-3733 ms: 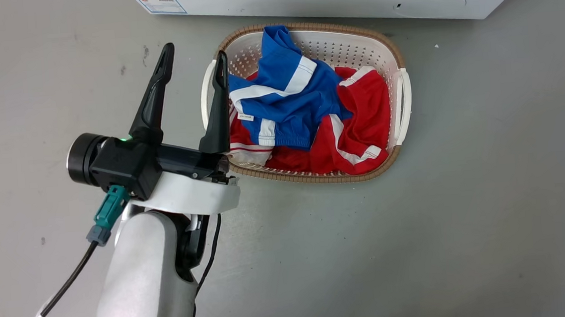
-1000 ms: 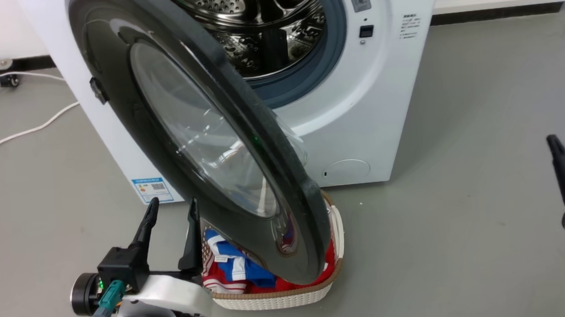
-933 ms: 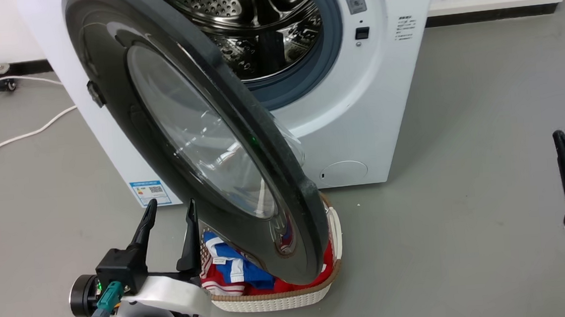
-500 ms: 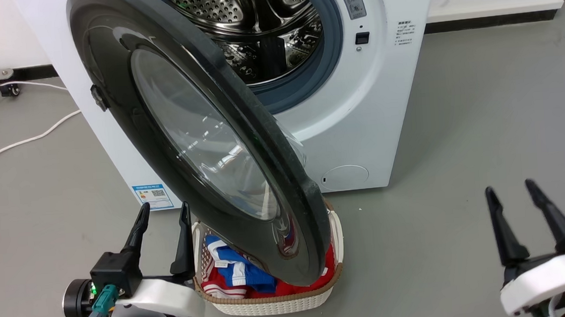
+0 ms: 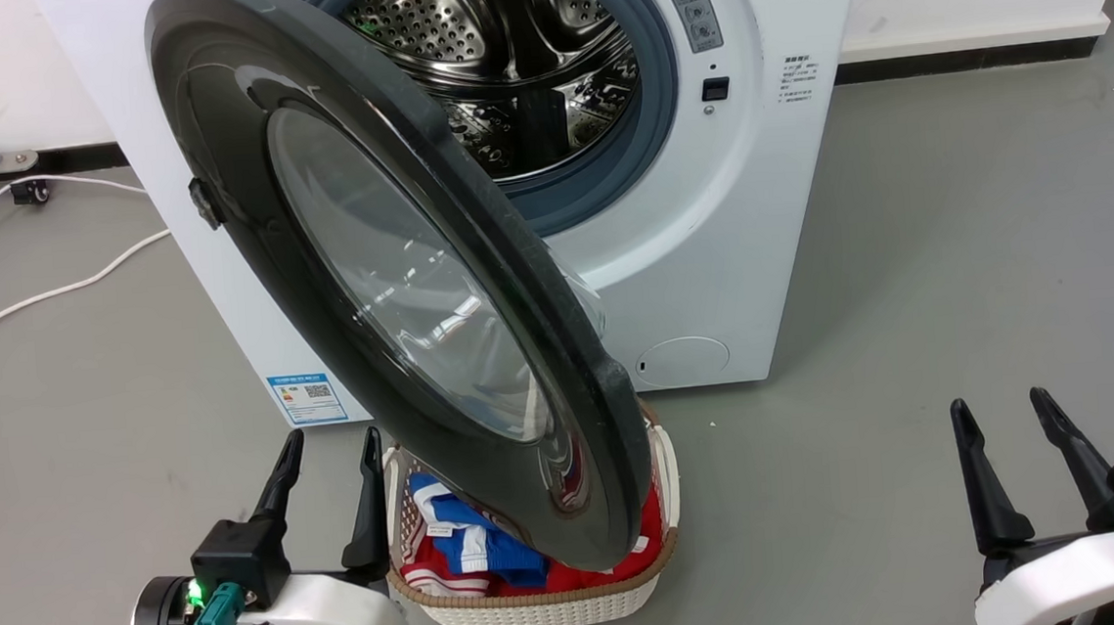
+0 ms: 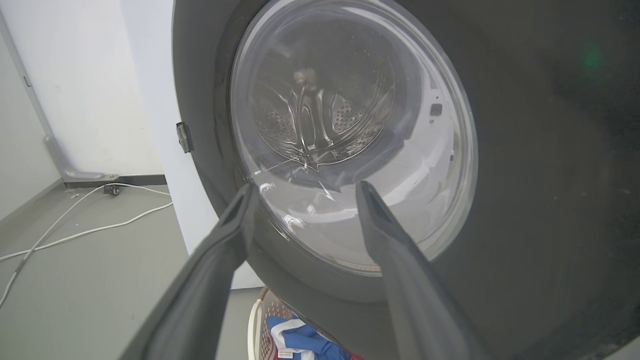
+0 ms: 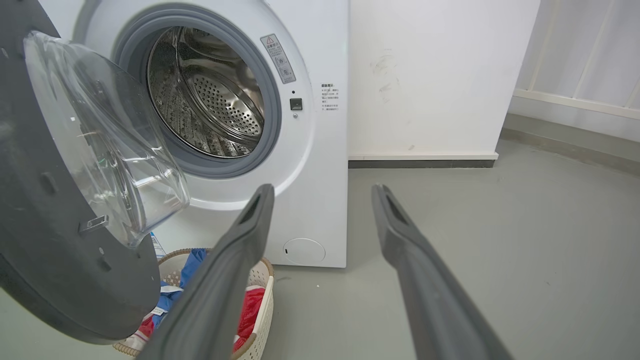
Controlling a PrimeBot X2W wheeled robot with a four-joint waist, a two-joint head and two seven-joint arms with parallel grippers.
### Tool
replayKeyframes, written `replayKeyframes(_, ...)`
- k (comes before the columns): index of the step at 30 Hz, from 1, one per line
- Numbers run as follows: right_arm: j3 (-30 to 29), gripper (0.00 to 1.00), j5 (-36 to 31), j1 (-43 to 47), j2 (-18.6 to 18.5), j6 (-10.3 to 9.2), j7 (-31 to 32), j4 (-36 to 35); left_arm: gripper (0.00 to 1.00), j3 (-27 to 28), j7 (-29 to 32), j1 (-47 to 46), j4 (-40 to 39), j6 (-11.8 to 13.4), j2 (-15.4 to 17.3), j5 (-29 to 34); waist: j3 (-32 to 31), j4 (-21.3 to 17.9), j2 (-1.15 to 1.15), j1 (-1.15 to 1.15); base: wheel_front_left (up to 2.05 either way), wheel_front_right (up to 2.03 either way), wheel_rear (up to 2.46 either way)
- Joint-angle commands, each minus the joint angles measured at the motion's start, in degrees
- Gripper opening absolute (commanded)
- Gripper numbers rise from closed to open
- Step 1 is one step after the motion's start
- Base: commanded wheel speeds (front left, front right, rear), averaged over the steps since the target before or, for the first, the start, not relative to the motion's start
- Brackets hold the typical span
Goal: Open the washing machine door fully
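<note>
Door [image 5: 258,245] half open over basket [image 5: 539,610]; left gripper [image 5: 330,434] and right gripper [image 5: 998,399] spread, empty — best pushed outward at the inner rim, slowly, avoiding the glass [image 5: 409,293].

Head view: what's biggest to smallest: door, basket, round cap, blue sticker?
1. The door, by far.
2. The basket, though the door hides part of it.
3. The round cap and the blue sticker look about alike, so I won't rank them.
</note>
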Motion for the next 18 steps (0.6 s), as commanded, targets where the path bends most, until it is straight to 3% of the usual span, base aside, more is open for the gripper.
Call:
replayKeyframes(1, -0.28, 1.00, 0.09, 0.40, 0.42, -0.01, 0.10, -0.52, 1.00, -0.11, -0.15, 0.58, 0.21, 0.25, 0.18, -0.05, -0.08, 0.11, 0.00, 0.00, 0.00, 0.00, 0.00)
replayKeyframes(10, -0.41, 1.00, 0.16, 0.17, 1.06, -0.01, 1.02, -1.57, 1.00, -0.73, 0.60, 0.45, 0.79, -0.02, 0.30, -1.01, 0.03, 0.44, 0.00, 0.00, 0.00, 0.00, 0.00)
replayKeyframes(11, -0.35, 1.00, 0.11, 0.05, 1.11, -0.01, 1.15, -1.72, 0.84, -0.80, 0.77, 0.40, 0.89, -0.17, 0.28, -1.23, 0.07, 0.51, 0.00, 0.00, 0.00, 0.00, 0.00)
replayKeyframes(12, -0.38, 1.00, 0.08, -0.04, 1.17, -0.01, 1.22, -1.84, 0.00, -0.97, 0.89, 0.42, 0.85, -0.57, 0.12, -1.90, 0.09, 0.60, 0.00, 0.00, 0.00, 0.00, 0.00)
replayKeyframes(18, -0.85, 1.00, -0.15, -0.63, 1.45, -0.01, 1.69, -2.53, 0.00, -1.09, 1.43, -0.03, 0.20, -0.50, 0.36, -2.59, 0.38, 1.21, 0.00, 0.00, 0.00, 0.00, 0.00)
